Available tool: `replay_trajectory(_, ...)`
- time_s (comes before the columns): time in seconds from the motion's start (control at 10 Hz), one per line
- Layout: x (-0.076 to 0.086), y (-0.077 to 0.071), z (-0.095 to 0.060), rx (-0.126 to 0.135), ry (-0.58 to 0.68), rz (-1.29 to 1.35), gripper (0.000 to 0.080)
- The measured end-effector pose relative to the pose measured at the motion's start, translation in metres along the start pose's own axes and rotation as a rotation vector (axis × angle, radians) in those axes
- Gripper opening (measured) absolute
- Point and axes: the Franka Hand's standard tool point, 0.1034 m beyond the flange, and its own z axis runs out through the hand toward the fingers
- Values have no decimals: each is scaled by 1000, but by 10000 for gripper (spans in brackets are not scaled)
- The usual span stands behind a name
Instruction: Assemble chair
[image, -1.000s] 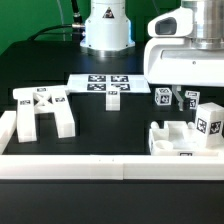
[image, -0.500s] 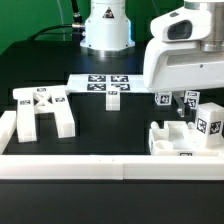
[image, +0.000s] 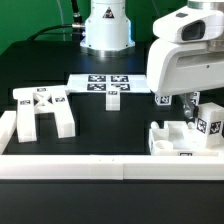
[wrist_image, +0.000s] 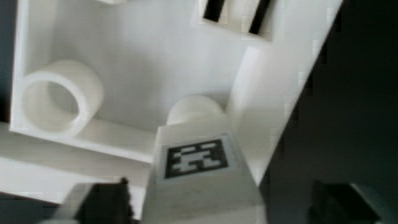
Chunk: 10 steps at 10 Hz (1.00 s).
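My gripper (image: 190, 104) hangs low at the exterior view's right, over the cluster of white chair parts. In the wrist view a short white leg (wrist_image: 205, 150) with a square tag stands upright between my gripper's (wrist_image: 222, 205) two dark fingers, and a thin gap shows on each side of it. Behind the leg lies a white block (wrist_image: 54, 95) with a round socket and dark slots. More tagged legs (image: 163, 98) (image: 210, 122) stand beside the seat block (image: 178, 140). The cross-braced frame (image: 40, 110) lies at the exterior view's left.
The marker board (image: 103, 85) lies flat at the middle back, in front of the arm's base (image: 106, 30). A long white rail (image: 100, 165) edges the black table at the front. Black table surface shows between the frame and the seat block.
The arm has turned the gripper in place, now covering the middle leg. The jaws have narrowed around that leg.
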Motion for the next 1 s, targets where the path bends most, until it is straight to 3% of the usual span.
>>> replay_trajectory(0.1,0,1,0,-1,0,0,290)
replay_trajectory(0.6,0,5,0,8,3,75,292)
replay_trajectory(0.8,2,3,1,15,20,339,292)
replay_trajectory(1.0,2,4,1,39,17,500,292)
